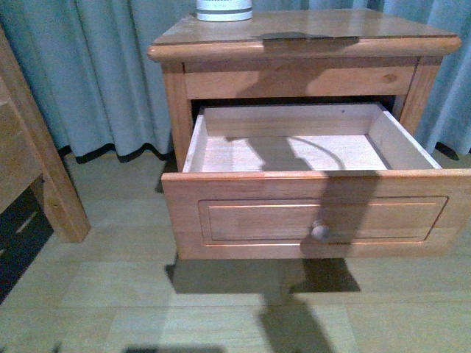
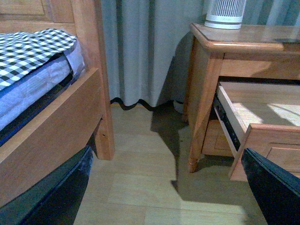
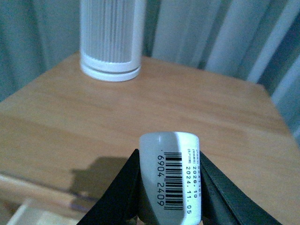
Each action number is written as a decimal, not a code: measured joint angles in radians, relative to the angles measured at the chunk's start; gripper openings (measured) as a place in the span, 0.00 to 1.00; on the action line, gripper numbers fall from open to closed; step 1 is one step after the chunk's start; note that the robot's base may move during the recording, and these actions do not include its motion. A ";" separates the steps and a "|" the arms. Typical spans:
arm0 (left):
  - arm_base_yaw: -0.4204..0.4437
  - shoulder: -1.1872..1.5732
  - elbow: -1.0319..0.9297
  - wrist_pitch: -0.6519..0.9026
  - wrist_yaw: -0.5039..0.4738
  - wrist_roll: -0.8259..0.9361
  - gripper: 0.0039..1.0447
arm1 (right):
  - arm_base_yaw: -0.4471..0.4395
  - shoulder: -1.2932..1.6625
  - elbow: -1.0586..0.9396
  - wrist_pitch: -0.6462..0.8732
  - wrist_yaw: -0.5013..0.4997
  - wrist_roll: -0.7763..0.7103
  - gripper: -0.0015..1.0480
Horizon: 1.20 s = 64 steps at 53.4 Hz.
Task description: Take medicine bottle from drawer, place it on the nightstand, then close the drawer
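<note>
Closest to the right wrist camera is the bottle (image 3: 168, 154), small and white, its barcode label facing the lens. The right claw (image 3: 169, 190) is closed on it, a dark finger (image 3: 119, 197) pressing on each side. The bottle is over the flat wooden top of the nightstand (image 3: 70, 112), near its front edge. I cannot tell from here whether its base touches the wood or hangs just above it. Further back on the same top stands a white ribbed cylinder (image 3: 111, 37), with a grey-blue curtain (image 3: 201, 33) behind it.

In the left wrist view, the two dark fingers (image 2: 274, 187) of the left claw (image 2: 166, 178) sit in the lower corners. They are spread wide with only bare floor (image 2: 140, 187) between them. Beyond is a bed frame (image 2: 56, 122) with a checked cloth (image 2: 28, 51) on one side. On the other side is the nightstand (image 2: 206, 93), its drawer (image 2: 262, 136) pulled out. The ribbed cylinder (image 2: 225, 13) is on top and the curtain (image 2: 140, 47) hangs between the two pieces of furniture.

In the front view, the floor (image 1: 110, 294) is in the foreground and a dark shadow crosses it. The drawer (image 1: 221, 220) stands well open. Its panelled front carries a round knob (image 1: 320, 231), and its pale inside is partly sunlit. Above it is a shorter drawer front (image 1: 294, 79), then the thick top of the nightstand (image 1: 309, 48). The base of the ribbed cylinder (image 1: 224, 10) is at the back left of the top. Neither arm shows in this view.
</note>
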 joint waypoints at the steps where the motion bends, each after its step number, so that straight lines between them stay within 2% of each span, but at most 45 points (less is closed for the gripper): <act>1: 0.000 0.000 0.000 0.000 0.000 0.000 0.94 | -0.008 0.006 0.009 0.005 0.001 -0.010 0.28; 15: 0.000 0.000 0.000 0.000 0.000 0.000 0.94 | -0.081 0.152 0.105 0.013 0.005 -0.085 0.28; 33: 0.000 0.000 0.000 0.000 0.000 0.000 0.94 | -0.080 0.260 0.200 0.010 -0.039 -0.060 0.28; 44: 0.000 0.000 0.000 0.000 0.000 0.000 0.94 | -0.074 0.382 0.412 -0.139 -0.038 0.026 0.29; 54: 0.000 0.000 0.000 0.000 0.000 0.000 0.94 | -0.066 0.429 0.513 -0.191 -0.035 0.071 0.57; 59: 0.000 0.000 0.000 0.000 0.000 0.000 0.94 | -0.060 0.428 0.522 -0.187 -0.034 0.082 0.70; 62: 0.000 0.000 0.000 0.000 0.000 0.000 0.94 | -0.055 0.419 0.512 -0.165 -0.039 0.096 0.83; 64: 0.000 0.000 0.000 0.000 0.000 0.000 0.94 | -0.052 0.410 0.497 -0.156 -0.039 0.101 0.87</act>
